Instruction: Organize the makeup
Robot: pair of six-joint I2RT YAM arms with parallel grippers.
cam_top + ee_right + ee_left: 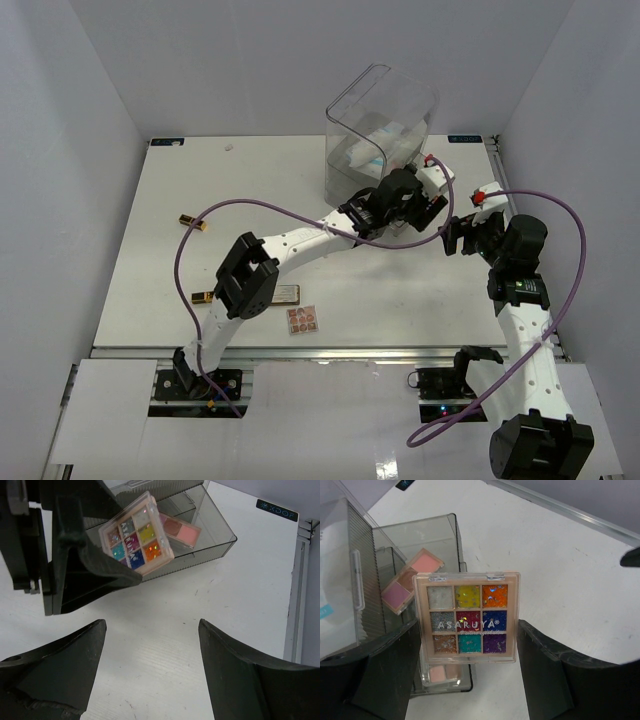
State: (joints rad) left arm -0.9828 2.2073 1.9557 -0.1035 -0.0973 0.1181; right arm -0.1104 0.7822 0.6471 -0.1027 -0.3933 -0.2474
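Step in hand, as I read it: setting the glitter palette point(468, 625) into the open grey drawer point(212, 542) pulled out of the clear box point(385, 115). Left jaws stand wide, one finger against each side edge of the palette, so clamped across its full width. The palette is tilted, hanging over the drawer's front part, lower corner near the front wall; whether it touches that wall I cannot tell. A pink palette point(412, 577) lies slantwise in the drawer, further in.

To do it well:
- level the palette first so it goes in flat;
- carry it past the front wall before lowering;
- aim beside the pink one or squarely on it, not half across its edge (a tilted case would rock and could jam the drawer on closing);
- let go only when it is low, since a hard case will likely skate on smooth plastic;
- lift out straight so the fingers miss the drawer walls.

Pose:
- left arm point(300, 240) stretched long on a diagonal from its base across the worktop point(200, 180) to the box, wrist bent down over the drawer;
- right arm point(520, 270) folded upright on its own side, wrist turned toward the drawer;
- right jaws apart, nothing between them, bare worktop below, near the drawer.

Elsewhere: a gold tube point(193, 222) and a small palette point(301, 319) lie well apart at the left.
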